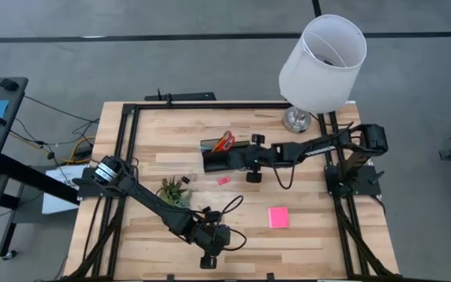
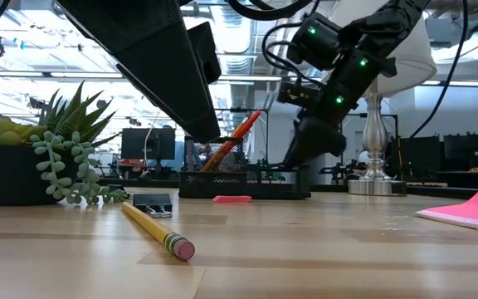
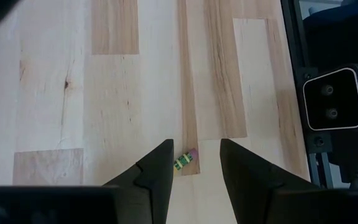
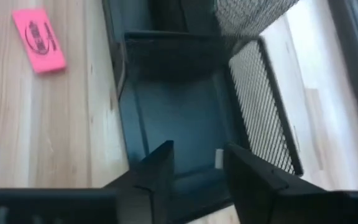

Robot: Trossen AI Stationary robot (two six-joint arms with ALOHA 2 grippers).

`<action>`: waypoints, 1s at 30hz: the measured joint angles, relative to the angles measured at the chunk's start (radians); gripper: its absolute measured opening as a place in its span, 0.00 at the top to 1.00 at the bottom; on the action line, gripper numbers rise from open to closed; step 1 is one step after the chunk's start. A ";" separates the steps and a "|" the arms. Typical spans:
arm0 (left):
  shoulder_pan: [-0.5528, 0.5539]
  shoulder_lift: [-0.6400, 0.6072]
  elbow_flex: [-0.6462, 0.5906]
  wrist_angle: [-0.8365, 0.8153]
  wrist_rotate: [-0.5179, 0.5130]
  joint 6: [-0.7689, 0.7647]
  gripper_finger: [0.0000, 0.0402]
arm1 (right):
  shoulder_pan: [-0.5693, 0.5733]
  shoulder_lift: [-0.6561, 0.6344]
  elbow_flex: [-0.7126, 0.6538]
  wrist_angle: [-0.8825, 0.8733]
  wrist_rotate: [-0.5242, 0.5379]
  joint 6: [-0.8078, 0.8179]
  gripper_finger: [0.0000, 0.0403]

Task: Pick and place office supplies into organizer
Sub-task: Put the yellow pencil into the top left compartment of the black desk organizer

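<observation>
I have the right pincer (image 4: pixel 194 163) hanging open over the low flat section of the black mesh desk organizer (image 4: pixel 260 118), gripping nothing. The flat pink eraser (image 4: pixel 39 40) lies on the wooden counter (image 1: pixel 319 227) just beside it. My left pincer (image 3: pixel 194 163) hangs open above a yellow pencil's eraser end (image 3: pixel 185 162).
</observation>
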 joint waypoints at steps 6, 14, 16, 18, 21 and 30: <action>0.000 0.000 0.000 0.000 0.000 0.000 0.69 | 0.026 0.000 0.001 -0.020 0.000 -0.013 0.53; 0.000 0.000 0.000 0.000 0.000 -0.026 0.69 | 0.056 0.000 0.001 -0.007 0.001 -0.046 0.43; 0.000 0.000 0.000 -0.001 0.000 -0.033 0.69 | 0.064 0.000 0.001 -0.020 0.000 -0.045 0.43; 0.000 0.000 0.000 -0.001 0.000 -0.033 0.69 | 0.068 0.000 0.001 -0.047 -0.001 -0.048 0.44; -0.001 0.000 0.000 -0.001 0.000 -0.033 0.69 | 0.076 0.000 0.000 -0.097 -0.001 -0.028 0.44; 0.000 0.000 0.000 0.001 0.000 -0.033 0.69 | 0.086 0.005 0.000 -0.115 -0.001 0.008 0.44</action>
